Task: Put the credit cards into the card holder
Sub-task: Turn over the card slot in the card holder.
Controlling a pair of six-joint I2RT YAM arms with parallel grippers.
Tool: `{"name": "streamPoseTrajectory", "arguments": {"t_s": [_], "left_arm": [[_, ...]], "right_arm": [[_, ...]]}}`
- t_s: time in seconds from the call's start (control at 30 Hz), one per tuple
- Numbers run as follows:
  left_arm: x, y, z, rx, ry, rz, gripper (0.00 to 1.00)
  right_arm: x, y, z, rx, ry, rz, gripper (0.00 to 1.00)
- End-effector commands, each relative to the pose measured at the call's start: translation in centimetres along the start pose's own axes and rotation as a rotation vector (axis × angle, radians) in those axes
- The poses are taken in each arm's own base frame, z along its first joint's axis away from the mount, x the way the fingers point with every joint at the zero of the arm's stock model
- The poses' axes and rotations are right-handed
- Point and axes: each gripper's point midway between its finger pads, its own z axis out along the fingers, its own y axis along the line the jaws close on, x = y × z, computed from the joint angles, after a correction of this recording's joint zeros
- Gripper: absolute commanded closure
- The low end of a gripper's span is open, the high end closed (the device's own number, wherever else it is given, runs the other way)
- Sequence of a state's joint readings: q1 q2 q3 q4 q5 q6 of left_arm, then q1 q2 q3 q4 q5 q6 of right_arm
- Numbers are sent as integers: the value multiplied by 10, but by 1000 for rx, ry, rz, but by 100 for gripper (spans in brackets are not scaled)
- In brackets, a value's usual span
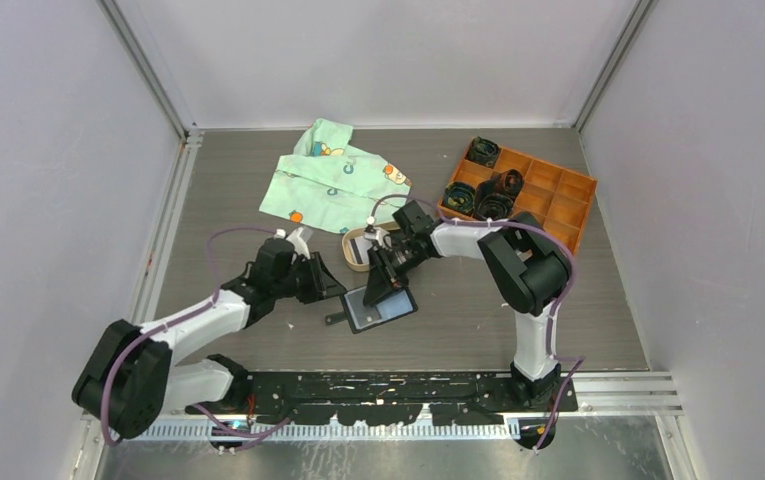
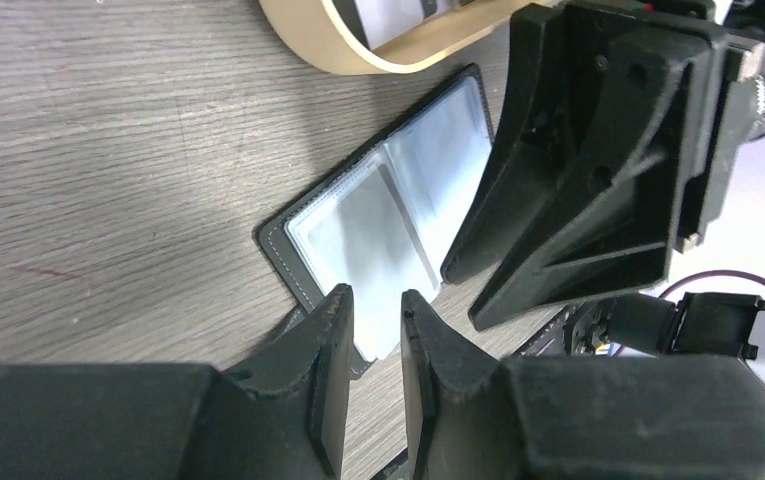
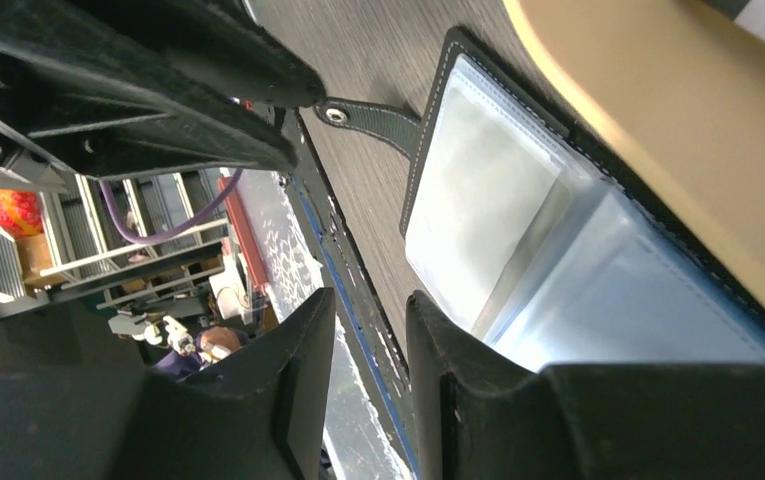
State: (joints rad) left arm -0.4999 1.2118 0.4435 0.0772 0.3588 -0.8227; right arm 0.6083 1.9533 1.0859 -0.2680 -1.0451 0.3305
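The card holder [image 1: 382, 308] lies unfolded on the table, greyish pockets up, its snap tab [image 3: 360, 116] pointing to the near left. My left gripper [image 2: 376, 305] hovers at the holder's left end [image 2: 358, 235], jaws a narrow gap apart and empty. My right gripper [image 3: 370, 312] is over the holder's pockets [image 3: 498, 210] from the right, slightly open and empty; in the left wrist view it [image 2: 458, 285] nearly touches the holder's edge. Whitish-grey credit cards [image 2: 393, 15] show inside the tan tray [image 2: 328, 45]. I cannot tell whether a card sits in a pocket.
The tan oval tray [image 1: 356, 250] sits just behind the holder. A light green printed cloth [image 1: 333, 180] lies at the back. An orange compartment box [image 1: 533, 190] with dark rolls stands at the back right. Walls close in three sides.
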Motion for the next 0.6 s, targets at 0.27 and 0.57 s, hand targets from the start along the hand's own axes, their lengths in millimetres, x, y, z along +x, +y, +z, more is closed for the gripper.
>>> {"name": "streamPoseTrajectory", "arguments": {"t_s": [0.27, 0.57], "left_arm": [[-50, -76, -82, 167, -262, 136, 51], [-114, -245, -203, 635, -422, 134, 1]], "right_arm": [[-30, 33, -93, 275, -90, -558, 61], [-48, 35, -163, 347, -328, -588, 60]]}}
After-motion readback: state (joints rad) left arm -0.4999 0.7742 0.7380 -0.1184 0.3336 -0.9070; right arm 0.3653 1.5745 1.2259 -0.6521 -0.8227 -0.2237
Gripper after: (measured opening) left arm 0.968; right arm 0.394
